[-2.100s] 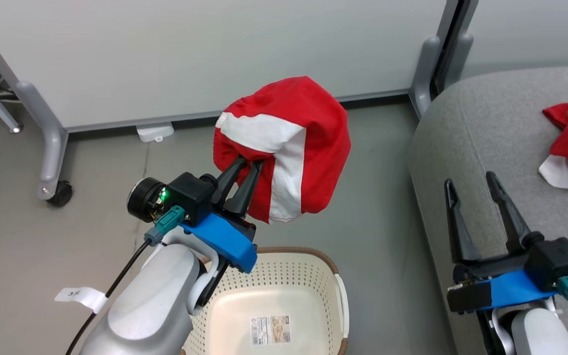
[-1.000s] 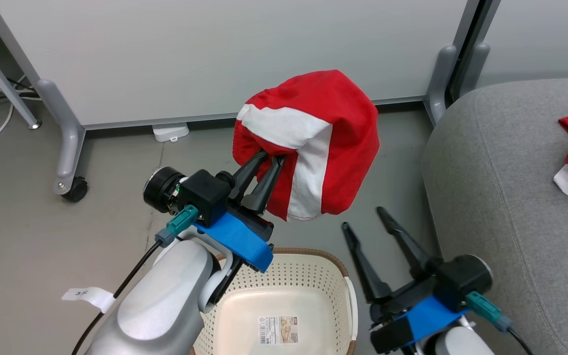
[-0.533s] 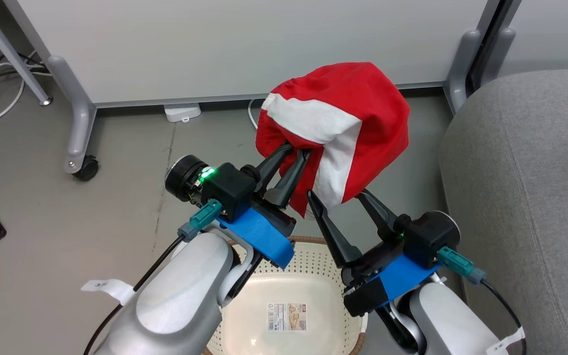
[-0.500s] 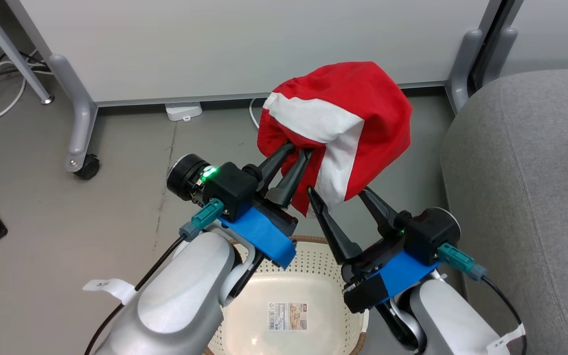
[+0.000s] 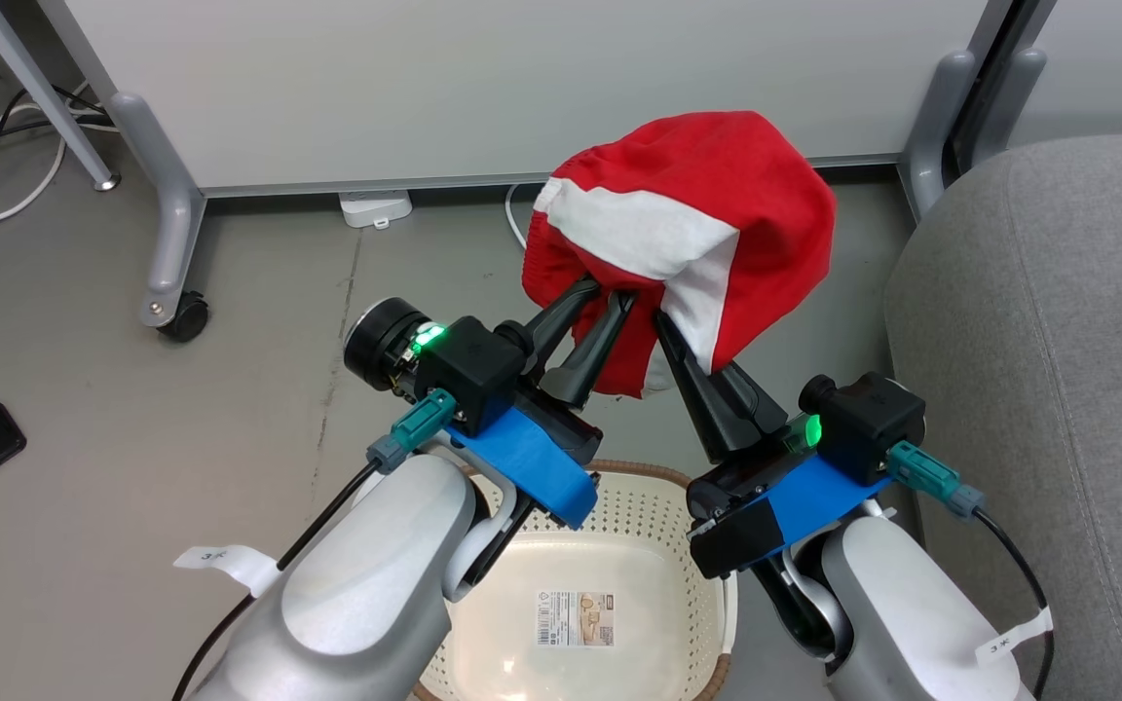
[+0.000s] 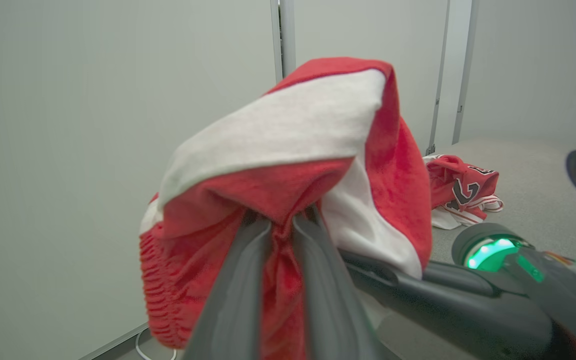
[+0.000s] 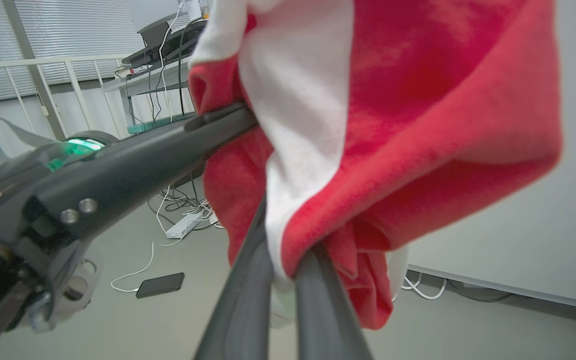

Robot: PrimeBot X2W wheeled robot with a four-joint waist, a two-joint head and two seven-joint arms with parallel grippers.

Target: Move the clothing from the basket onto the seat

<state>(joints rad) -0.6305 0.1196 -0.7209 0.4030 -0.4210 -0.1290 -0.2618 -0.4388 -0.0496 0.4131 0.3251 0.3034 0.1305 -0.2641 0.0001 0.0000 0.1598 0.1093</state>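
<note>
While the left claw [image 5: 608, 292] is pinching a fold of the red-and-white garment [image 5: 717, 185], the right claw [image 5: 668, 326] is clamping tight on its white stripe; the garment is hanging aloft past the basket's [image 5: 658, 484] far rim, near the seat's [image 5: 1058, 292] rounded edge.

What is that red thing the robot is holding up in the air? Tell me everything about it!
It is a red garment of soft-looking cloth with a wide white band across it and a crinkly gathered edge. It is bunched into a puffy dome and held up in the air, clear of the basket. The left gripper and the right gripper both pinch it from underneath, shut on its folds. Nothing else seems to touch it.
</note>
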